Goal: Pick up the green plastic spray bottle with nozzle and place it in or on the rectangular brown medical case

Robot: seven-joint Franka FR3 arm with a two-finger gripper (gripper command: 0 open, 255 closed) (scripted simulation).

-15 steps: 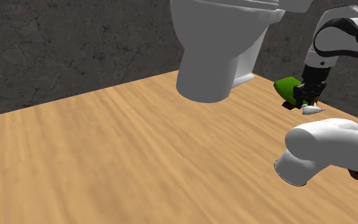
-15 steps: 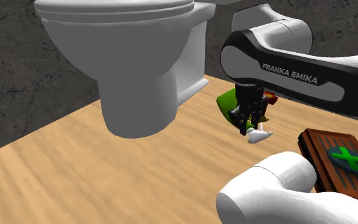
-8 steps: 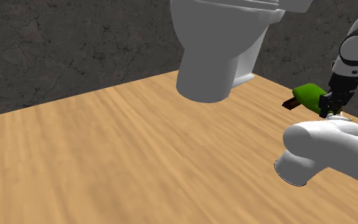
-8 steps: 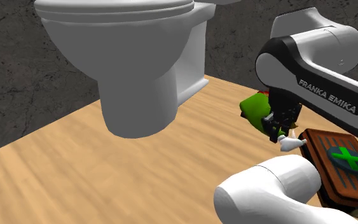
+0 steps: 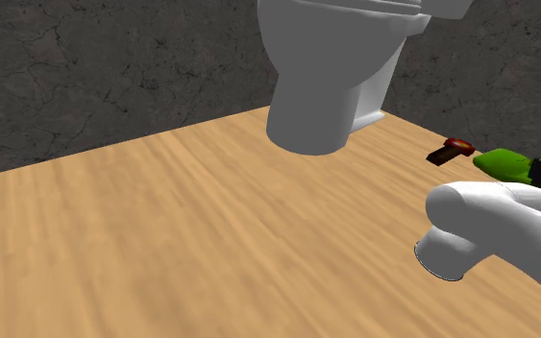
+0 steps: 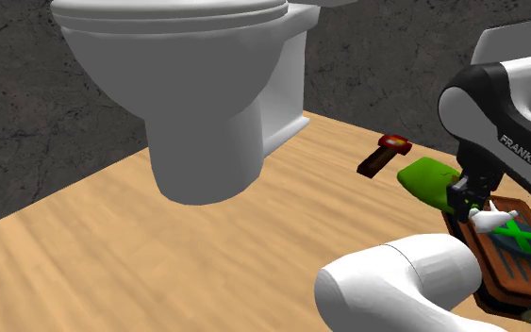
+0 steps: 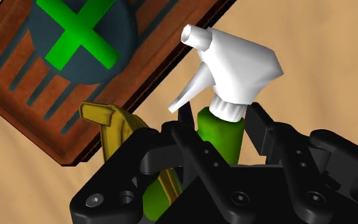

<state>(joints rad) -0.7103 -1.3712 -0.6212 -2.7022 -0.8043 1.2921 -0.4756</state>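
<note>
Green spray bottle (image 6: 428, 179) hangs in my gripper (image 6: 468, 195), off the wooden floor (image 5: 162, 240). In the wrist view the two black fingers (image 7: 187, 124) pinch its green neck (image 7: 220, 137) just below the white nozzle (image 7: 234, 63). I see the bottle lying nearly level, with its body toward the toilet (image 6: 197, 113) and its nozzle over the near edge of the brown case (image 6: 508, 259). The case lies flat on the floor and carries a green cross on a dark disc (image 7: 75, 32); most of its lid is uncovered. A yellowish banana (image 7: 107, 118) shows at the case's edge beside the gripper. A small brown object (image 6: 384, 154) lies near the floor's far edge, by the dark stone wall, apart from the bottle. Open floor stretches between the toilet and the case.
</note>
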